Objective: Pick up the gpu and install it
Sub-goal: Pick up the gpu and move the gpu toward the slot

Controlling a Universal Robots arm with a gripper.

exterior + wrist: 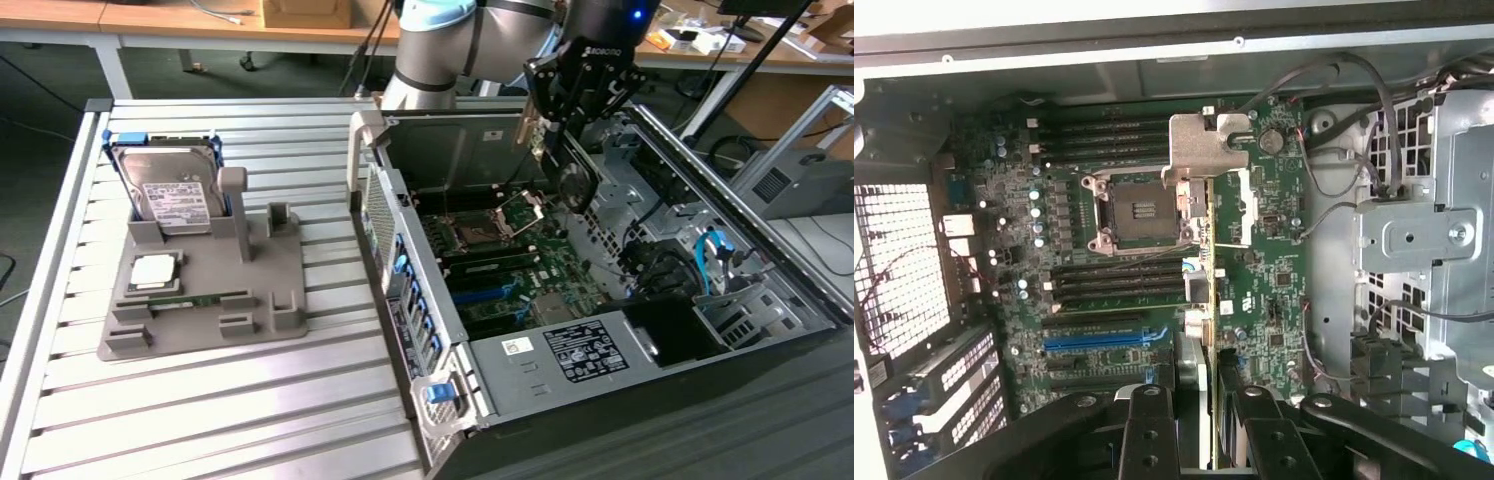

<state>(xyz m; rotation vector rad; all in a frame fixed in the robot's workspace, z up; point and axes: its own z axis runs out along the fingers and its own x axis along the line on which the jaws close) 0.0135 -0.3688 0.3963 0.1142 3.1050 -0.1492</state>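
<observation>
The gpu [573, 182] hangs edge-down over the open computer case [400, 250], a dark card whose round black fan faces the exterior view's front left. My gripper [561, 128] is shut on its upper edge. In the wrist view the gpu [1199, 150] is seen edge-on, running from its silver end bracket back to between my two black fingers [1149, 430], with the gripper [1204, 432] clamped on it. Below it lies the green motherboard [1124, 290], its empty CPU socket [1137, 212] just beside the card's line. The card is held clear above the board.
On the slatted table stands a grey fixture [214, 310] in the exterior view's left, holding a silver hard drive [167, 195], a processor chip [151, 270] and a green memory stick [187, 298]. Inside the case are blue cables [714, 250] and a metal drive cage [1414, 235].
</observation>
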